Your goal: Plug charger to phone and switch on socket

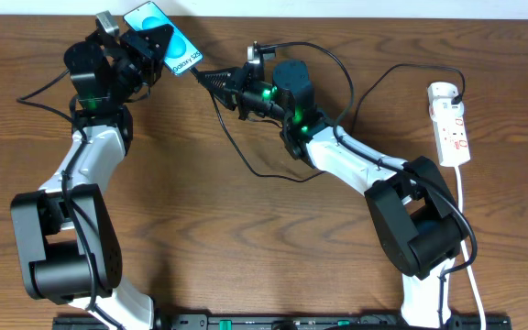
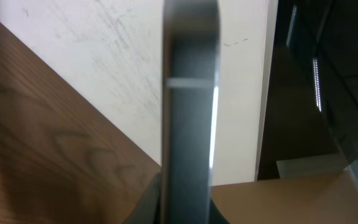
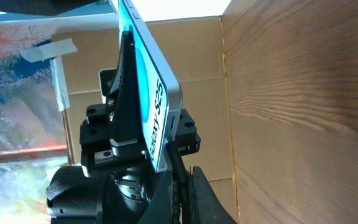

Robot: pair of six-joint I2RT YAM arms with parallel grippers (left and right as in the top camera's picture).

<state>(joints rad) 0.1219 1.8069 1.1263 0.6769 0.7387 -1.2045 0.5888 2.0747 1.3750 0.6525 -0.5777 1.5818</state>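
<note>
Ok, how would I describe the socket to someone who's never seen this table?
Go to the far right side of the wooden table. The socket lies there: a narrow white strip with red marks. Only it trails a thick white cord; the charger reaching its far end is thin and black.

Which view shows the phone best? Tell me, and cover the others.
Overhead: the phone shows its blue screen and lettering, held in the left gripper. The right wrist view catches the phone nearly edge-on; the left wrist view gives only a blurred dark edge.
</note>
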